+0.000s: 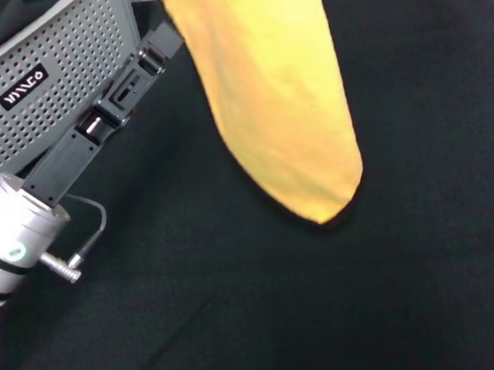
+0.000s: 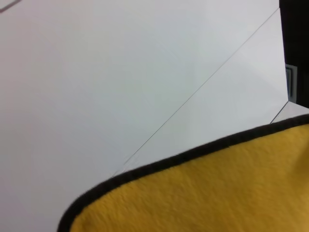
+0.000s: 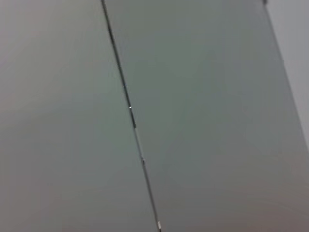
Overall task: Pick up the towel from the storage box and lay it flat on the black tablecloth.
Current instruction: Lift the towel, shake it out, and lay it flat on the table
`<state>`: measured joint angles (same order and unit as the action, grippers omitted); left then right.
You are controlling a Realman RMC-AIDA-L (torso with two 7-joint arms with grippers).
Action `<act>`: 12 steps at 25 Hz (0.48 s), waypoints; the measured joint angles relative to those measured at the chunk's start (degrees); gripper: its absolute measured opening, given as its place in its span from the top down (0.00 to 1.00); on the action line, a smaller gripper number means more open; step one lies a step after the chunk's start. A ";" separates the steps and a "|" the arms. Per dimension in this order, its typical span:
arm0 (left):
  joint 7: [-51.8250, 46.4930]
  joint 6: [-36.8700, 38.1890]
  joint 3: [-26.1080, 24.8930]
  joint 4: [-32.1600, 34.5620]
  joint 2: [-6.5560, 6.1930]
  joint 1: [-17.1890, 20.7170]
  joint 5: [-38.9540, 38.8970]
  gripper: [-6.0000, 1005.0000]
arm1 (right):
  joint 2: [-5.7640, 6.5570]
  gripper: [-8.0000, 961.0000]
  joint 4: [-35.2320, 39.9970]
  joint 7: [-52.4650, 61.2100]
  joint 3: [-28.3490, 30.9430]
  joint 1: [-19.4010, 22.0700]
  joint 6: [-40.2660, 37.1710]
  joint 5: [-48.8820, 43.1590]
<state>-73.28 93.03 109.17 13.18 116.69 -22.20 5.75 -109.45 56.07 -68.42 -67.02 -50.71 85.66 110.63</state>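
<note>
- Jaws of the left gripper (image 1: 164,41) reach up toward the hanging towel (image 1: 277,92) from beside the storage box; whether they pinch the cloth or stand apart cannot be told, since the towel's edge covers their tips in the head view.
- That towel hangs in the air, yellow-orange side showing, its top running out of the head view and its lowest rounded corner dangling just above the black tablecloth (image 1: 402,292), out of the storage box (image 1: 40,92). Being held high is probably meant to let it fall open under its own weight before it is laid down.
- In the left wrist view the towel's black-trimmed edge (image 2: 183,157) curves close under the camera, which suggests this arm is right at the cloth.
- Nothing of the right gripper shows anywhere; its wrist camera sees only plain pale panels with a dark seam.
- Under everything, the black tablecloth covers the tabletop, matte, with a faint crease near the front; a white wall (image 2: 120,72) stands behind.
</note>
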 joint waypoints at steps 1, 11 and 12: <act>0.03 0.00 -0.01 0.00 0.04 0.06 0.00 0.12 | -0.12 0.98 0.68 0.24 0.02 0.18 0.16 -0.22; 0.09 0.10 -0.87 0.00 0.41 0.29 -0.36 0.13 | -0.94 0.98 4.11 2.13 0.24 1.93 1.66 -0.87; 0.11 0.11 -1.09 0.00 0.45 0.31 -0.32 0.13 | -0.94 0.98 4.47 2.38 0.39 1.99 1.87 -0.88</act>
<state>-73.17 93.14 108.08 13.18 117.14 -21.88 5.44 -110.39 60.54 -66.04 -66.64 -48.73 87.53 109.76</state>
